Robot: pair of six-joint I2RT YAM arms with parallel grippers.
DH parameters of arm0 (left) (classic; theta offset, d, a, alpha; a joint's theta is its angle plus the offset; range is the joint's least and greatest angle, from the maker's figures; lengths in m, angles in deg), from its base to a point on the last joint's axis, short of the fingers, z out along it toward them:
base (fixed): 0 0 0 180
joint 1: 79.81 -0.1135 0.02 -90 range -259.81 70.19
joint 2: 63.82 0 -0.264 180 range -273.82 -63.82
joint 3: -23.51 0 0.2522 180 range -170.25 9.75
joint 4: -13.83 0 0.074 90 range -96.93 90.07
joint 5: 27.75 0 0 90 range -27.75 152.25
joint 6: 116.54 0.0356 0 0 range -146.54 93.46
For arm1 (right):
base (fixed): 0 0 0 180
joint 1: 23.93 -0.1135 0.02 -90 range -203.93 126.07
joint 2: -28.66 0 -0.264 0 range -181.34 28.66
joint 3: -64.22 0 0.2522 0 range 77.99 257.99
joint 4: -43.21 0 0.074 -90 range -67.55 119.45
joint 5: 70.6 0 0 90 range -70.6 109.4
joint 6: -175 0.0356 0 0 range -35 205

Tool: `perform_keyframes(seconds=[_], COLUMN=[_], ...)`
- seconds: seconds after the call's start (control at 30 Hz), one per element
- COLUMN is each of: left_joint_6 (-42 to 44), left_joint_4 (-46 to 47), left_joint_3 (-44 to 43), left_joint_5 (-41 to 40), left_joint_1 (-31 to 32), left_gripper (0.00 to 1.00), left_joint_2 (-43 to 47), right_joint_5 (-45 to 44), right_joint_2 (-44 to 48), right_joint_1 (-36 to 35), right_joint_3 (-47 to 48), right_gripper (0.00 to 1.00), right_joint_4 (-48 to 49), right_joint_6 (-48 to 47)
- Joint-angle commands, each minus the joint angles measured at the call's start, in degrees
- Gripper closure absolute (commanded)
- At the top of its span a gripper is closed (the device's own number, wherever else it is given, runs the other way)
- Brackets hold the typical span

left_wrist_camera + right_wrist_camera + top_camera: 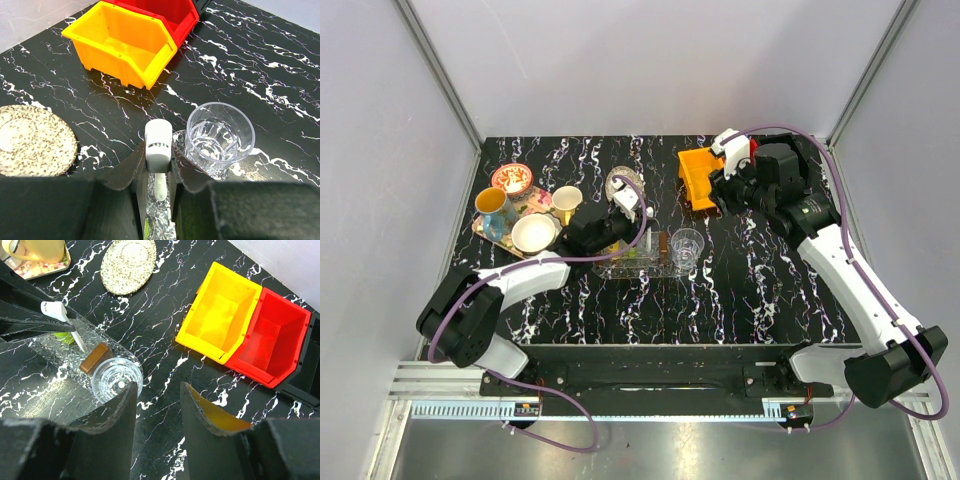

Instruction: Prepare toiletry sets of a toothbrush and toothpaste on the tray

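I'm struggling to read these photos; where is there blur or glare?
Left wrist: toothbrush head sharp, the dark near fingers soft. Right wrist: the clear tray glitters with highlights. Top external: evenly lit, though the glass cup looks faint.

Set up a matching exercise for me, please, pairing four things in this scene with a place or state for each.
Things:
1. toothbrush
2. glass
3. yellow bin
4. right gripper

Places or states:
a. open, holding nothing
b. clamped in the left gripper
c. upright at the end of the tray
d. side by side with the red bin

Pairs: 1-b, 2-c, 3-d, 4-a
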Motion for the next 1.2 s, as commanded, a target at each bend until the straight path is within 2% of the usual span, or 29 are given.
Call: perform_keyframes(seconds=[0.0, 0.5, 0.67, 1.17], left_joint_6=[0.3, -0.2, -0.2, -3.0], left_joint_4=[0.8, -6.5, -6.8, -3.2], left_joint_3=[0.2, -5.0, -5.5, -4.6], left_joint_5=[-0.8, -8.9, -13.6, -20.6], left_joint_1=[-0.1, 5.1, 5.8, 7.4], left_gripper=[1.00, 1.00, 1.00, 1.00], left_joint_2=[1.9, 3.9, 4.0, 3.1], right_joint_5=[0.8, 0.8, 0.8, 0.7], right_joint_2=[0.5, 0.5, 0.5, 0.0], right_joint_1=[0.4, 0.3, 0.4, 0.3], right_joint_3=[0.1, 0.0, -0.4, -0.3], right_gripper=[0.55, 0.55, 0.55, 0.54], right_joint_4=[2.2, 1.8, 1.8, 1.9], right_joint_6=[0.8, 0.8, 0.6, 0.8])
